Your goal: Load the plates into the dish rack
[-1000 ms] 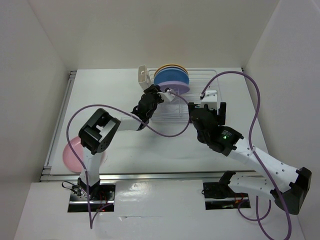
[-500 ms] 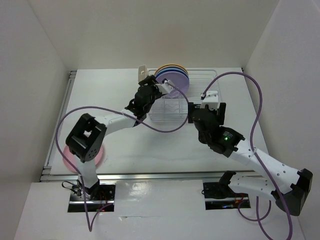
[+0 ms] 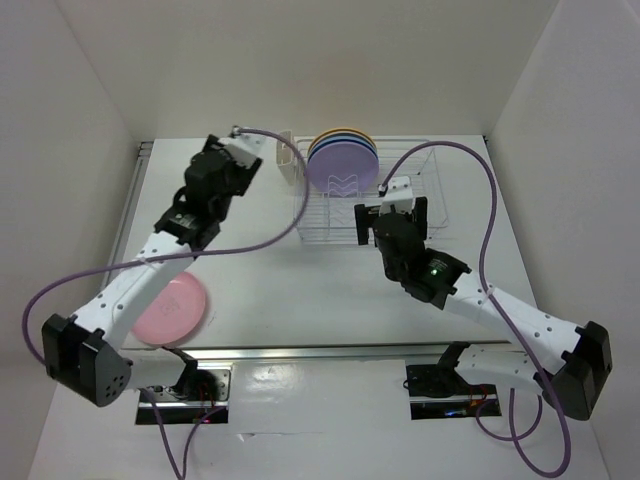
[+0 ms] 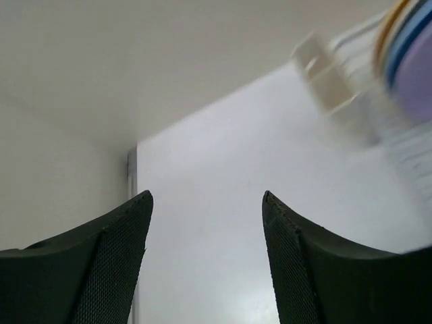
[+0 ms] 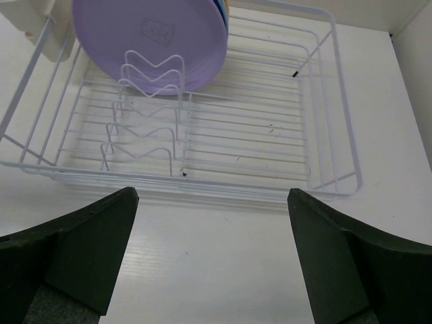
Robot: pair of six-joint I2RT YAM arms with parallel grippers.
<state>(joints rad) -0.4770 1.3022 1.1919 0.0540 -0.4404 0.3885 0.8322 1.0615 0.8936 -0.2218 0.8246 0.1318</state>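
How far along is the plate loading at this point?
Done: plates stand upright in the dish rack, purple plate in front, blue plate and orange plate behind it. In hand: nothing; the left gripper and right gripper are both open and empty. Left: the pink plate lies flat on the table, to be racked.

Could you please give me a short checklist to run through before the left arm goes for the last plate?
1. Left gripper open and empty: ok.
2. Pink plate in plain view, lying flat on the table beside the left arm: ok.
3. Free slot wires in the dish rack in front of the purple plate: ok.
4. Plates already racked standing on edge, none fallen: ok.
5. Right gripper open and empty: ok.
6. Right gripper clear of the loading path: cannot tell; it sits at the rack's near edge.
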